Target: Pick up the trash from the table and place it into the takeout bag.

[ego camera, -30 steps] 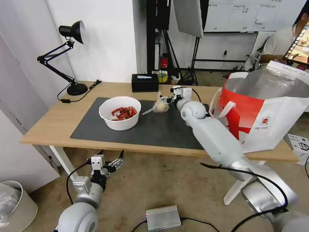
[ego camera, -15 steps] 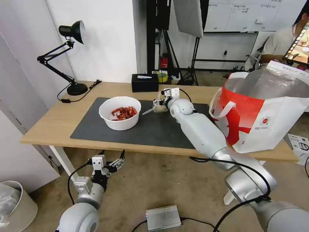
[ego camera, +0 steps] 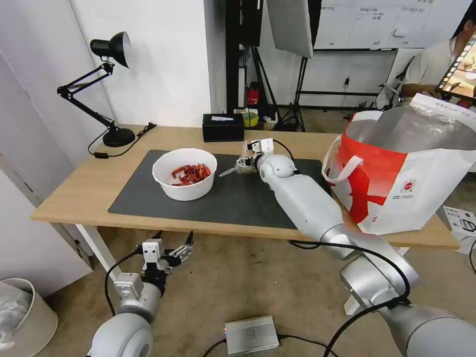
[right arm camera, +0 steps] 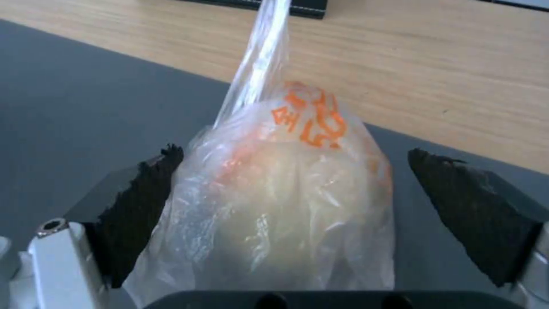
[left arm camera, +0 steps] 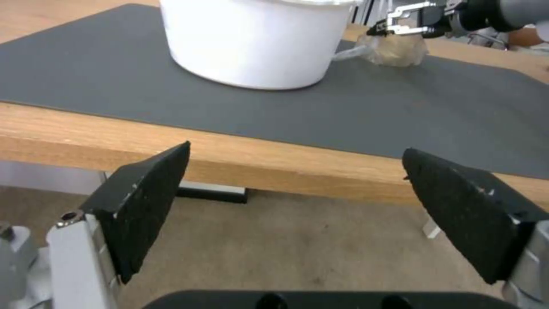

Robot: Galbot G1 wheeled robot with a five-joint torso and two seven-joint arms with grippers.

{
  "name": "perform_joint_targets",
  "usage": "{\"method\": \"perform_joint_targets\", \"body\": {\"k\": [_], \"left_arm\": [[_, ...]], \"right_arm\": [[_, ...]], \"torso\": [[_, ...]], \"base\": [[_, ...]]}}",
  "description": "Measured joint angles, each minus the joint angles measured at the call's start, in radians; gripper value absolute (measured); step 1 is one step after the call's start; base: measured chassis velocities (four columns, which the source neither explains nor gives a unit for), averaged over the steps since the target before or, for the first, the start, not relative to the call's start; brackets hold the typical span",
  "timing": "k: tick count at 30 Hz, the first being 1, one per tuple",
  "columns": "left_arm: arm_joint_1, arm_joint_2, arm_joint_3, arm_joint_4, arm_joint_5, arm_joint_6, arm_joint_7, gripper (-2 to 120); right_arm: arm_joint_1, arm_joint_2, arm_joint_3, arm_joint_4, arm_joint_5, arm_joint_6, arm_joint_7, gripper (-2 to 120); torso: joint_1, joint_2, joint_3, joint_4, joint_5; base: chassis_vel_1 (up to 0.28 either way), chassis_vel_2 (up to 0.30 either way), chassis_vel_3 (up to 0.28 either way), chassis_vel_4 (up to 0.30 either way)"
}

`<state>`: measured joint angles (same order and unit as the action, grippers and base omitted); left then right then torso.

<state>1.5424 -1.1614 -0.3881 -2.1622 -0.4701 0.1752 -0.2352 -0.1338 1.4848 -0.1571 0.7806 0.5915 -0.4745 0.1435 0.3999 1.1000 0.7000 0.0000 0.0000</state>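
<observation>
At the far left of the head view a black desk lamp [ego camera: 106,89] stands on the back corner of the surface [ego camera: 74,193]. Below the front edge, over the floor, hangs the left gripper [ego camera: 173,250], its fingers [left arm camera: 146,201] spread wide and holding nothing. On the dark mat [ego camera: 233,198] sits the white bowl [ego camera: 185,173] with red scraps inside. Just right of the bowl lies the knotted clear bag [ego camera: 242,166], resting on the mat with its twisted tail pointing toward the bowl. The right gripper [ego camera: 246,161] is down at this bag. In the right wrist view the bag [right arm camera: 286,206] sits between the two fingers [right arm camera: 134,210], which are wide apart; one touches the plastic, the other stands clear of it. Behind, a black tissue box [ego camera: 223,127] rests near the back edge. At the right end stands the red-and-white takeout bag [ego camera: 396,173], mouth open.
</observation>
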Motion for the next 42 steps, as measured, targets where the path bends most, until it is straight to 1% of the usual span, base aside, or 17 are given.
{"method": "perform_joint_targets", "body": {"k": [9, 12, 13, 16, 17, 19, 20, 23, 25, 27, 28, 31, 32, 35, 36, 38, 42], "left_arm": [[0.002, -0.007, 0.004, -0.001, 0.001, 0.0, 0.0, 100], [0.004, -0.01, 0.005, -0.001, 0.002, 0.0, 0.0, 100], [0.004, -0.01, 0.005, -0.001, 0.002, 0.0, 0.0, 100], [0.004, -0.01, 0.006, -0.001, 0.002, 0.0, 0.0, 100], [0.004, -0.01, 0.006, -0.001, 0.002, 0.0, 0.0, 100], [0.003, -0.01, 0.006, -0.001, 0.002, 0.0, 0.0, 100], [0.003, -0.01, 0.006, -0.001, 0.002, 0.0, 0.0, 100], [0.002, -0.009, 0.007, 0.0, 0.002, 0.0, 0.0, 100], [0.001, -0.009, 0.007, 0.0, 0.002, 0.0, 0.0, 100], [0.0, -0.009, 0.008, 0.0, 0.001, 0.0, 0.0, 100], [0.0, -0.009, 0.008, 0.0, 0.001, 0.0, 0.0, 100], [0.0, -0.008, 0.007, 0.0, 0.001, 0.0, 0.0, 100], [0.0, -0.008, 0.007, 0.0, 0.001, 0.0, 0.0, 100], [0.001, -0.007, 0.004, -0.001, 0.0, 0.0, 0.0, 100], [0.001, -0.007, 0.004, -0.001, 0.0, 0.0, 0.0, 100], [0.001, -0.007, 0.004, -0.001, 0.0, 0.0, 0.0, 100], [0.001, -0.007, 0.005, -0.001, -0.001, 0.0, -0.001, 100]], "right_arm": [[0.001, 0.012, 0.002, -0.023, -0.005, 0.001, -0.004, 99], [0.001, 0.013, 0.003, -0.025, -0.006, 0.006, -0.006, 88], [0.001, 0.013, 0.003, -0.025, -0.006, 0.006, -0.006, 88], [-0.003, 0.011, 0.003, -0.021, -0.006, 0.007, -0.006, 72], [-0.003, 0.011, 0.003, -0.021, -0.006, 0.007, -0.006, 72], [-0.007, 0.007, 0.004, -0.014, -0.006, 0.008, -0.005, 63], [-0.007, 0.007, 0.004, -0.014, -0.006, 0.008, -0.005, 63], [-0.013, 0.0, 0.004, -0.001, -0.005, 0.007, 0.001, 47], [-0.016, -0.002, 0.004, 0.005, -0.004, 0.006, 0.004, 43], [-0.028, -0.014, 0.004, 0.038, -0.002, -0.006, 0.019, 32], [-0.028, -0.014, 0.004, 0.038, -0.002, -0.006, 0.019, 32], [-0.052, -0.037, 0.002, 0.111, 0.009, -0.027, 0.042, 18], [-0.052, -0.037, 0.002, 0.111, 0.009, -0.027, 0.042, 18], [-0.085, -0.067, 0.001, 0.203, 0.029, -0.049, 0.074, 6], [-0.085, -0.067, 0.001, 0.203, 0.029, -0.049, 0.074, 6], [-0.111, -0.091, 0.001, 0.266, 0.042, -0.065, 0.099, 3], [-0.142, -0.122, 0.001, 0.33, 0.056, -0.079, 0.126, 3]], "torso": [[0.0, 0.0, 0.0, 0.0, -0.0001], [0.0, 0.0, 0.0, 0.0, 0.0], [0.0, 0.0, 0.0, 0.0, 0.0], [0.0, 0.0, 0.0, 0.0, 0.0], [0.0, 0.0, 0.0, 0.0, 0.0], [0.0, 0.0, 0.0, 0.0, 0.0], [0.0, 0.0, 0.0, 0.0, 0.0], [0.0, 0.0, 0.0, 0.0, 0.0], [0.0, 0.0, 0.0, 0.0, 0.0], [0.0, 0.0, 0.0, 0.0, 0.0], [0.0, 0.0, 0.0, 0.0, 0.0], [0.0, 0.0, 0.0, 0.0, 0.0], [0.0, 0.0, 0.0, 0.0, 0.0], [0.0, 0.0, 0.0, 0.0001, 0.0], [0.0, 0.0, 0.0, 0.0001, 0.0], [0.0, 0.0, 0.0, 0.0, 0.0001], [0.0, 0.0, 0.0, 0.0, 0.0002]], "base": [[0.0, 0.0, 0.0, 0.0], [0.0, 0.0, 0.0, 0.0], [0.0, 0.0, 0.0, 0.0], [0.0, 0.0, 0.0, 0.0], [0.0, 0.0, 0.0, 0.0], [0.0, 0.0, 0.0, 0.0], [0.0, 0.0, 0.0, 0.0], [0.0, 0.0, 0.0, 0.0], [0.0, 0.0, 0.0, 0.0], [0.0, 0.0, 0.0, 0.0], [0.0, 0.0, 0.0, 0.0], [0.0, 0.0, 0.0, 0.0], [0.0, 0.0, 0.0, 0.0], [0.0, 0.0, 0.0, 0.0], [0.0, 0.0, 0.0, 0.0], [0.0, 0.0, 0.0, 0.0], [0.0, 0.0, 0.0, 0.0]]}}
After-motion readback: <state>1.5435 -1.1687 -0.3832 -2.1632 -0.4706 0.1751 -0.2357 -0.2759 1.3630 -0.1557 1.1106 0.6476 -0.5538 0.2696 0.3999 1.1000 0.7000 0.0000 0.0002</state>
